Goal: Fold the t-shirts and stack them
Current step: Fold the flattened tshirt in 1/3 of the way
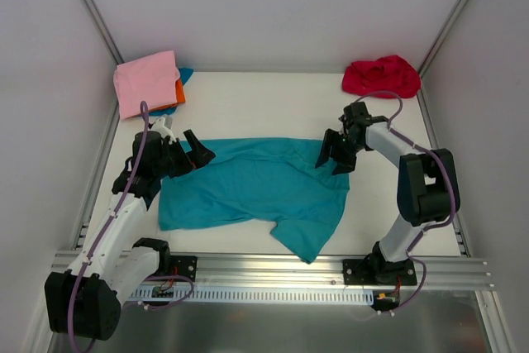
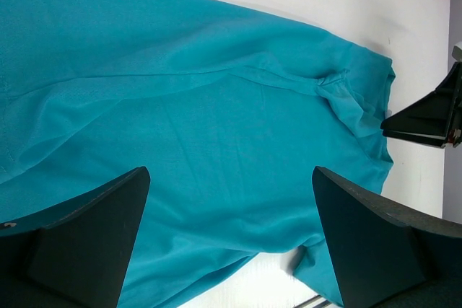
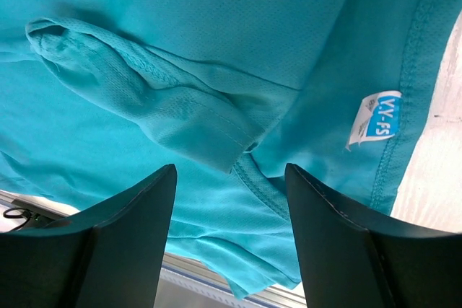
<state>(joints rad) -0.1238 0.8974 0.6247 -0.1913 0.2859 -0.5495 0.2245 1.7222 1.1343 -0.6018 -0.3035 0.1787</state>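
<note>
A teal t-shirt [image 1: 256,188] lies spread across the middle of the table, creased, with one sleeve hanging toward the front rail. My left gripper [image 1: 198,155] hovers open over its left edge, and teal cloth [image 2: 216,106] fills the gap below the wide-apart fingers [image 2: 229,174]. At the shirt's right end, by the collar, my right gripper [image 1: 335,159] is also open. Its fingers [image 3: 229,169] straddle a folded sleeve hem [image 3: 180,120] next to the white neck label [image 3: 375,120]. Neither gripper holds anything.
A pink folded shirt [image 1: 147,80] sits at the back left on top of an orange one [image 1: 178,93] and a blue one [image 1: 183,76]. A crumpled red shirt [image 1: 382,76] lies at the back right. White walls enclose the table, and a metal rail [image 1: 273,266] runs along the front.
</note>
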